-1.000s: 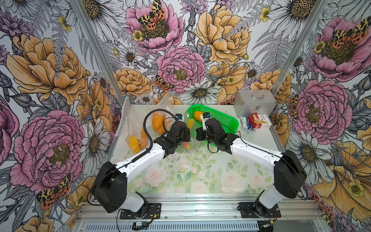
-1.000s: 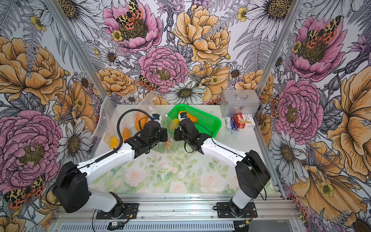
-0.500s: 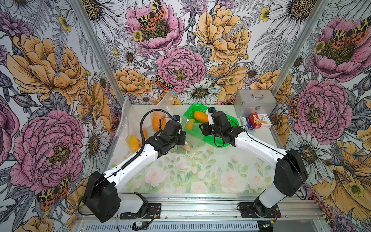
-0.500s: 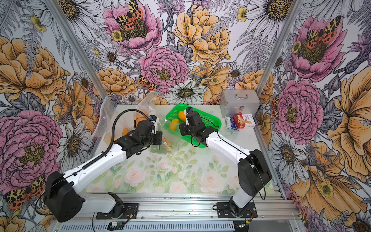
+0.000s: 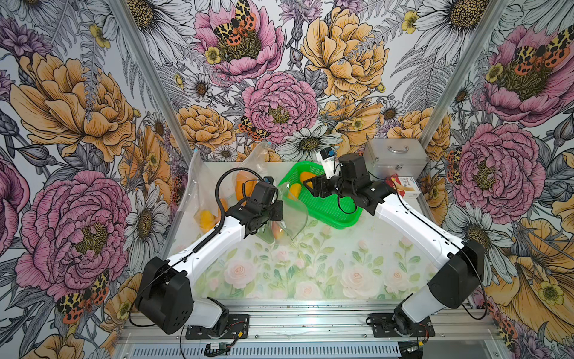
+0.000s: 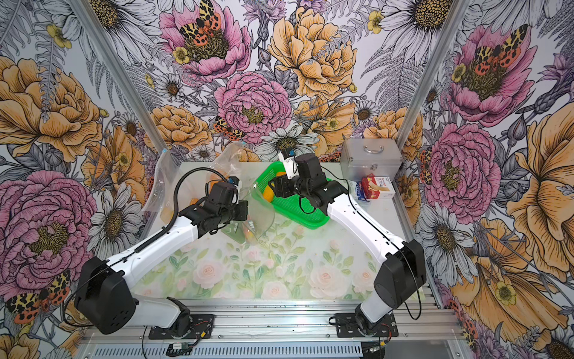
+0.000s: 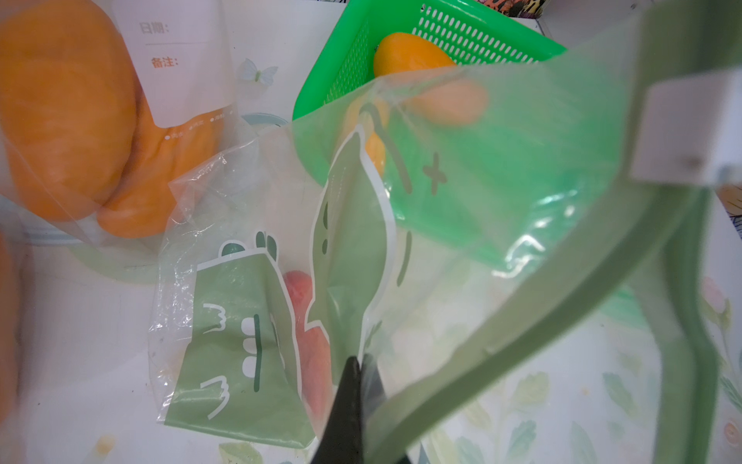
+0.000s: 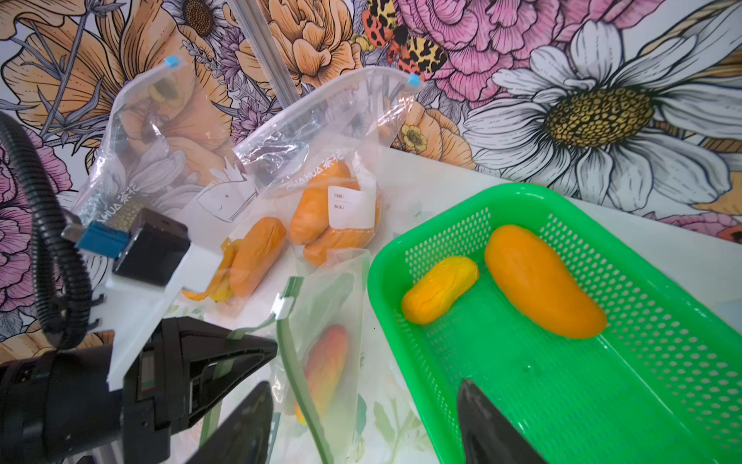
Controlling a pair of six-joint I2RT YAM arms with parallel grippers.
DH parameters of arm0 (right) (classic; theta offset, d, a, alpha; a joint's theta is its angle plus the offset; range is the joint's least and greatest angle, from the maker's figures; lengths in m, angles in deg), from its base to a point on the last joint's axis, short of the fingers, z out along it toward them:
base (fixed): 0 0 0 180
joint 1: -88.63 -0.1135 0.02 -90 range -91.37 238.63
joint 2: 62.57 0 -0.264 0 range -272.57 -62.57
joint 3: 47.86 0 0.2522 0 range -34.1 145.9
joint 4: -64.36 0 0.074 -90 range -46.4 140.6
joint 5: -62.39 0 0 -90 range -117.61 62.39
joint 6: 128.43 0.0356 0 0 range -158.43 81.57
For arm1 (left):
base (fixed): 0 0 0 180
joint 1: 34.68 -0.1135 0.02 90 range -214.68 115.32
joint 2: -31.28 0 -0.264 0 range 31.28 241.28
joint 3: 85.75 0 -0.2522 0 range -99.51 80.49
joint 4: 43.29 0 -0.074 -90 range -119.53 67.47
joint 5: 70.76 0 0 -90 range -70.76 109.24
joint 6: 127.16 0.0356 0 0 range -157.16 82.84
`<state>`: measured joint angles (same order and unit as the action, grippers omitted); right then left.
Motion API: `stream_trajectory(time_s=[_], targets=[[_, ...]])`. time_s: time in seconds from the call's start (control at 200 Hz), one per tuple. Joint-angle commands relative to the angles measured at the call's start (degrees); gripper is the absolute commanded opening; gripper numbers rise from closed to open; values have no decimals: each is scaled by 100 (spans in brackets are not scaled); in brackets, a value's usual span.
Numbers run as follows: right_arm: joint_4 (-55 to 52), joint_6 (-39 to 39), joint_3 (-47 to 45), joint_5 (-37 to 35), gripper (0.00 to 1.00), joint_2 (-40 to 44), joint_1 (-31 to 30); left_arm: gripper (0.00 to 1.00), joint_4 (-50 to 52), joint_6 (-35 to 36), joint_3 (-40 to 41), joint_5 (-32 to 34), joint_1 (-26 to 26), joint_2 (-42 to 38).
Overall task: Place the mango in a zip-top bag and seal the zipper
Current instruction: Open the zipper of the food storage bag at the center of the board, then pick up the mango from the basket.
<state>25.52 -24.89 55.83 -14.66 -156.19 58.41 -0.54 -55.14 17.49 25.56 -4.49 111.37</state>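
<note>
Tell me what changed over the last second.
The right pincer drew back from the bag to over the green basket and opened; it holds nothing. The left pincer stayed shut on the bag's rim, about where it was, and the reddish mango still lies inside the bag.

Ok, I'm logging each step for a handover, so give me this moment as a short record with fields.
left pincer: shut on the rim of the green-trimmed bag
right pincer: open, empty, over the edge of the green basket
bag contents: one reddish mango
zipper: mouth gaping, not sealed
basket contents: two yellow mangoes
behind: clear bags with mangoes inside
</note>
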Motion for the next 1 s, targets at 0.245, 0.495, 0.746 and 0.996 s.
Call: stream_trajectory(time_s=[0.245,0.495,0.746,0.996], targets=[[-867,864,2078,190,70,-2784,385,0,-282,-223,97,35,-102,-367],[-382,1945,2318,295,72,-3571,415,0,-364,-353,161,101,-102,-353],[-6,2526,2615,691,72,-4164,455,0,-429,-470,144,94,-102,-293],[-6,2783,2787,694,71,-4523,455,0,-479,-497,147,67,-97,-258]])
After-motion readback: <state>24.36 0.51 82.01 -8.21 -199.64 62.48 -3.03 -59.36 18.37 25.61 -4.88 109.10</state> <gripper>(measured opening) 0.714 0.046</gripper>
